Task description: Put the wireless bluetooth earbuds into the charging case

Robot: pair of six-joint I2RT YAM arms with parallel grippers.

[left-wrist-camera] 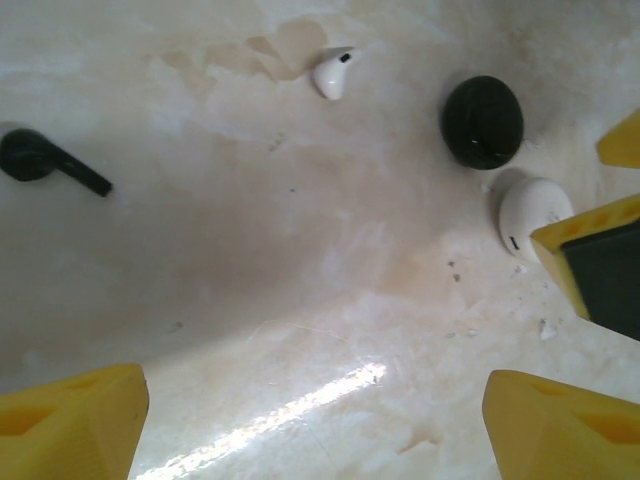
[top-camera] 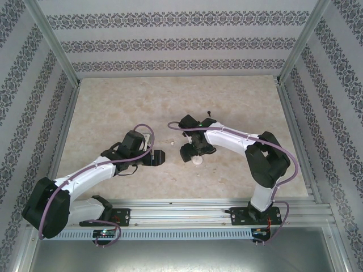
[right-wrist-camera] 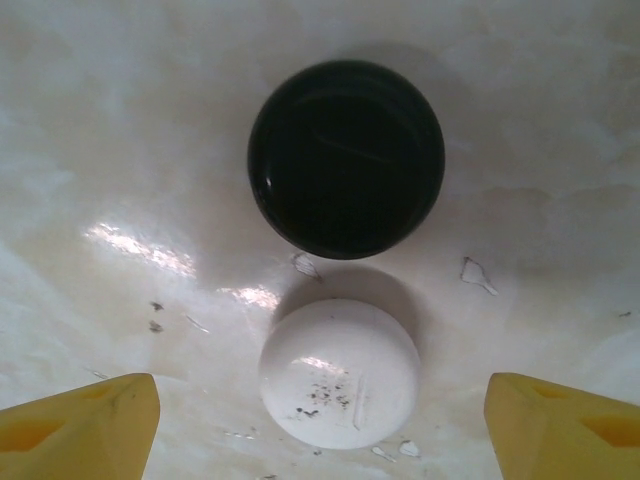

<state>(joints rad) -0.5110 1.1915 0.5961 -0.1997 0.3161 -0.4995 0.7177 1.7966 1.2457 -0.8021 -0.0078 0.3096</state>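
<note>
Both sets of jaws stand apart and empty, the right gripper (right-wrist-camera: 320,395) poised over the shut white case (right-wrist-camera: 340,372), probably to open it.

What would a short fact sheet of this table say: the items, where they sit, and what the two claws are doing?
surface: pale marbled tabletop
cases: glossy black round case and white round case, close together, lids closed
earbuds: black stemmed earbud and white stemmed earbud, lying loose on the tabletop, apart from each other and outside the cases
left gripper: open, holding nothing
right gripper: open, jaws either side of the white round case, not gripping it
</note>
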